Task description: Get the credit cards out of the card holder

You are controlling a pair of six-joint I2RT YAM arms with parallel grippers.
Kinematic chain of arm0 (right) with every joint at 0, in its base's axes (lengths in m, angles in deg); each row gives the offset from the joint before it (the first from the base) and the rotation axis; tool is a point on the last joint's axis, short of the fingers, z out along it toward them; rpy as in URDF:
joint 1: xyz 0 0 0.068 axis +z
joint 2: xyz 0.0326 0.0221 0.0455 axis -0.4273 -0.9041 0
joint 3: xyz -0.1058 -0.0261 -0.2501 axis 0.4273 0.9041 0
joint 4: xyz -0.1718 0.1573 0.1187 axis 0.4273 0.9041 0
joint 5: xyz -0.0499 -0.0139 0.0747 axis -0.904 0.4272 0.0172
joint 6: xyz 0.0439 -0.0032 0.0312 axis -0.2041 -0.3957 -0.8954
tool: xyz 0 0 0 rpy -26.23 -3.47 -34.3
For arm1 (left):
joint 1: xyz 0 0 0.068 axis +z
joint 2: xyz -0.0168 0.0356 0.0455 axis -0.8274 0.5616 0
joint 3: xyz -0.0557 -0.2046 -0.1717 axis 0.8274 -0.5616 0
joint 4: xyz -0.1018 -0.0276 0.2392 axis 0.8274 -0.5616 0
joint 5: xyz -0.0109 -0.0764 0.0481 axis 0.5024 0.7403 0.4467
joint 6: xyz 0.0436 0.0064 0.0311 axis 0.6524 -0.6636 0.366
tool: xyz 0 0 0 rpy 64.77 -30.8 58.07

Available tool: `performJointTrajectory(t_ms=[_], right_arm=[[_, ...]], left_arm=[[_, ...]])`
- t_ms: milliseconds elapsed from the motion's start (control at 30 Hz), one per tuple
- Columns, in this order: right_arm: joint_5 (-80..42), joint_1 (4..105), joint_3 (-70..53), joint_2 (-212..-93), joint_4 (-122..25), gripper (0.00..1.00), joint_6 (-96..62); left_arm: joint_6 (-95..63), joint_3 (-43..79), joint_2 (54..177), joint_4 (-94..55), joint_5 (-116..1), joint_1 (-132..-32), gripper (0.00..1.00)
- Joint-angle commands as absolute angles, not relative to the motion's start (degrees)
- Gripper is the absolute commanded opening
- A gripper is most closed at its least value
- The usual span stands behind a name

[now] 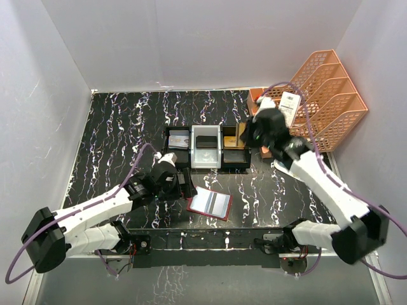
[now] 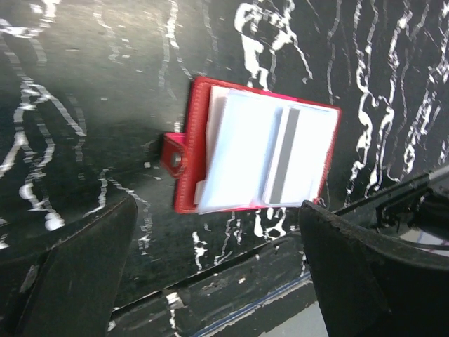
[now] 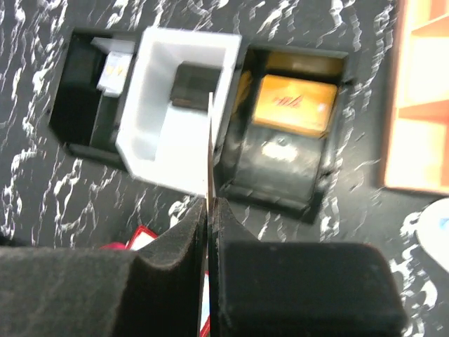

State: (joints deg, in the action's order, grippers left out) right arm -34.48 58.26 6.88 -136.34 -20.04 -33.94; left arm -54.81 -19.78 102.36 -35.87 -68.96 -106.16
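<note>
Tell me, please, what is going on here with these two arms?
The right gripper is shut on a thin card, seen edge-on, and holds it over the three-compartment tray. An orange-gold card already lies in the tray's right compartment. The left gripper is open and hovers over the red card holder, which lies open on the table with light cards in it.

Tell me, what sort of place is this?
Probably a robot test booth, not an office: plain white walls box in a marbled table, two arms are bolted to its edge, and desk props, a wallet, tray and file rack, are laid out.
</note>
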Motion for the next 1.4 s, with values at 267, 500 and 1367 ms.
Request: performJointTrajectory(t_ms=[267,500,1367], right_arm=[[-8.6,37.0,-0.2,-150.0,-27.9,0.00,-15.6],[-15.3,46.2,6.6,-146.8,-37.1,0.00,17.4],[-29.2,52.2,4.8,-162.9,-41.1,0.00,44.5]], left_arm=[[-51.3,-18.3,93.8,-49.6,-72.6,-94.8,0.99],[-51.5,-18.4,93.0,-51.9,-72.8,-93.5,0.99],[-53.1,-15.2,90.8,-56.5,-72.6,-93.5,0.99]])
